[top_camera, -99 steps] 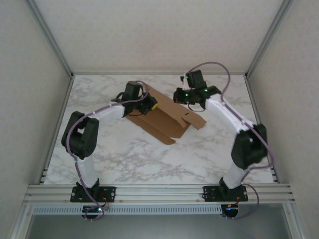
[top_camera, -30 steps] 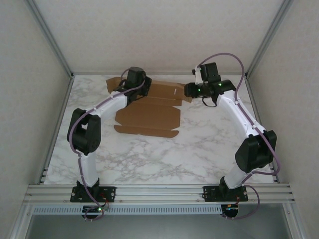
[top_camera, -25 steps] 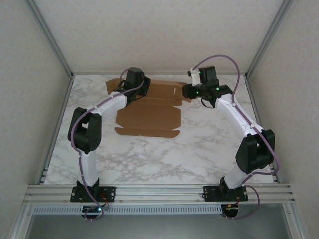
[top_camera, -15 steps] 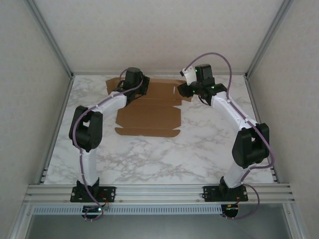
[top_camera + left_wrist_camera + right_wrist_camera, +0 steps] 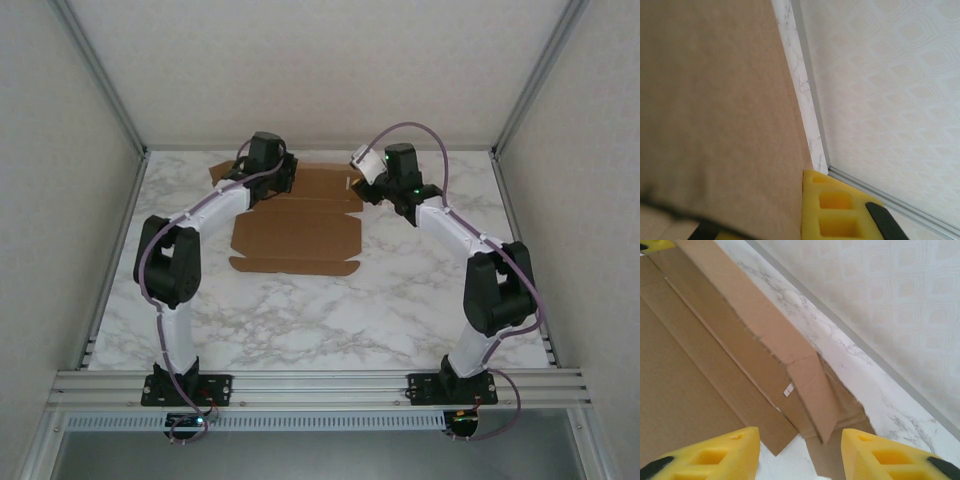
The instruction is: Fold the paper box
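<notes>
**Brown box flat at table's far side**

Box lies unfolded on marble, btw both arms. L gripper pinches its far-left part, jaws pressed tight; R gripper hovers over far-right flap, jaws spread

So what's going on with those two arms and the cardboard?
Two robot arms are folding a paper box, which lies mostly flat at the far side of the marble table. The left pincer is shut on the sheet's far left edge, seemingly holding it. The right pincer hangs open over a raised flap at the far right corner.
</notes>
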Robot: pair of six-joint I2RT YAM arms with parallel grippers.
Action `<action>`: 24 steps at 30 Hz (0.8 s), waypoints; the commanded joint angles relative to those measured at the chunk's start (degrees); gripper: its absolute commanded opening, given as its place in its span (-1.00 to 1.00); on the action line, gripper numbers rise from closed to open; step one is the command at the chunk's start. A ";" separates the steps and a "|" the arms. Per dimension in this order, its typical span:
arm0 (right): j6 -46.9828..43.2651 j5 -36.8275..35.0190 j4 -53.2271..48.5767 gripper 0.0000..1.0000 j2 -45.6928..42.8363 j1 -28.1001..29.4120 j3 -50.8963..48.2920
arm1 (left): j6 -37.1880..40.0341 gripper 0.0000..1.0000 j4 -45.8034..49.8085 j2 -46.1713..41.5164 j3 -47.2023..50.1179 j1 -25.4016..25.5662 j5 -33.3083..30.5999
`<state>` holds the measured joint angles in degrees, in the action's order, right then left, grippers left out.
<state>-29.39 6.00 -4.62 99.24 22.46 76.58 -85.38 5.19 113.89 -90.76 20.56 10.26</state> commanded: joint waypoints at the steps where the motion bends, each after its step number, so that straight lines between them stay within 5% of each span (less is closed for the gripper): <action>1: 0.34 -1.93 2.14 -0.09 2.47 1.14 2.54 | -0.86 -1.00 4.18 -0.66 3.51 -0.62 0.17; 8: 0.69 -7.14 0.54 -0.24 6.70 2.05 6.59 | -0.57 -1.00 2.92 -0.65 3.95 -0.69 0.72; 13: 3.03 -11.03 -1.53 -0.58 9.25 3.46 9.13 | -0.88 -1.00 2.63 -0.07 3.76 -0.87 1.34; 18: 11.69 -12.07 -3.53 -0.79 11.06 4.16 11.51 | -1.13 -1.00 2.36 0.23 3.18 -0.88 1.51; 24: 24.26 -10.40 -2.75 -0.74 11.86 5.15 12.00 | -1.40 -1.00 2.25 0.74 2.24 -0.87 1.60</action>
<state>-15.16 -4.51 -7.99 109.73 27.22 87.00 -86.15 2.63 113.08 -88.75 19.97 10.68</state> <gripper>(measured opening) 0.120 0.060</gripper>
